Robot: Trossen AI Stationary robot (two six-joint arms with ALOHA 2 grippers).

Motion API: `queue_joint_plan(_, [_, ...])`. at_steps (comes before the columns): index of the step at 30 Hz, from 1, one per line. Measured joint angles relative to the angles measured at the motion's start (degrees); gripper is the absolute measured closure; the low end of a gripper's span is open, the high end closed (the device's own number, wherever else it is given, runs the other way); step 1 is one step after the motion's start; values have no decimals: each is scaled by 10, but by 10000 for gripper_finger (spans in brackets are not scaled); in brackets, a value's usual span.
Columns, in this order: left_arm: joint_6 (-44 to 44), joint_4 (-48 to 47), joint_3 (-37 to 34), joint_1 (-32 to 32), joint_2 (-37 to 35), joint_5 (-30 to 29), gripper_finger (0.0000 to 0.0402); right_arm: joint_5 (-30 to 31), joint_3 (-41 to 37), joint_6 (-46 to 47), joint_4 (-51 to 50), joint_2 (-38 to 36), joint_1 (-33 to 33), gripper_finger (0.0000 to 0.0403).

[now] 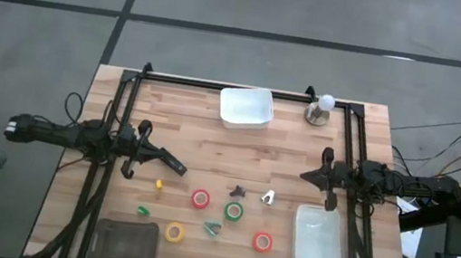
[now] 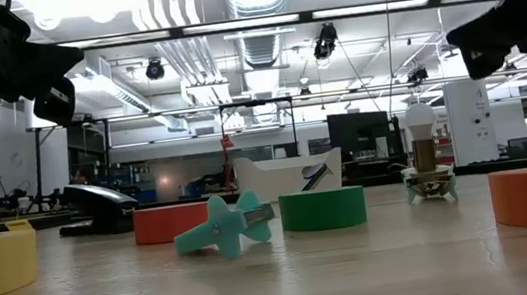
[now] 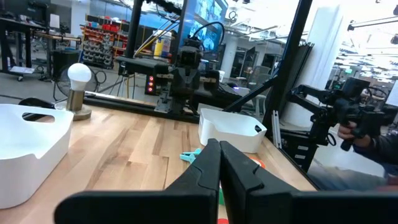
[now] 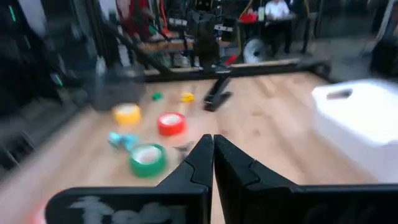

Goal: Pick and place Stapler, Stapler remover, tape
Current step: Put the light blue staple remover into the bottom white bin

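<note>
Four tape rolls lie flat on the table: red, green, yellow and a second red. The black stapler rests on its base left of them, and shows far off in the right wrist view. Small staple removers lie among the rolls: teal, dark, pale. My left gripper hangs shut above the table beside the stapler's far end. My right gripper hangs shut over the right side, pointing at the rolls.
A white bin and a bulb lamp stand at the far edge. A clear tray sits near right, a dark tray near left. Small yellow and green pieces lie left of the rolls. Black frame rails run along both sides.
</note>
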Motion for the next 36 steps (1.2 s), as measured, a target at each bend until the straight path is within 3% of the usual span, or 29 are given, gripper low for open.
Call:
queue_joint_plan(9, [0, 0, 0, 0, 0, 0, 394, -23, 0, 95, 104, 18, 0, 394])
queue_joint_plan(16, [0, -3, 0, 0, 0, 0, 394, -35, -1, 152, 201, 92, 0, 394])
queue_joint_plan(22, [0, -3, 0, 0, 0, 0, 394, -36, 20, 225, 263, 228, 17, 394])
queue_joint_plan(29, [0, -3, 0, 0, 0, 0, 394, -18, 123, 183, 254, 424, 39, 388])
queue_joint_plan(36, [0, -3, 0, 0, 0, 0, 394, -20, 271, 88, 103, 581, 39, 321])
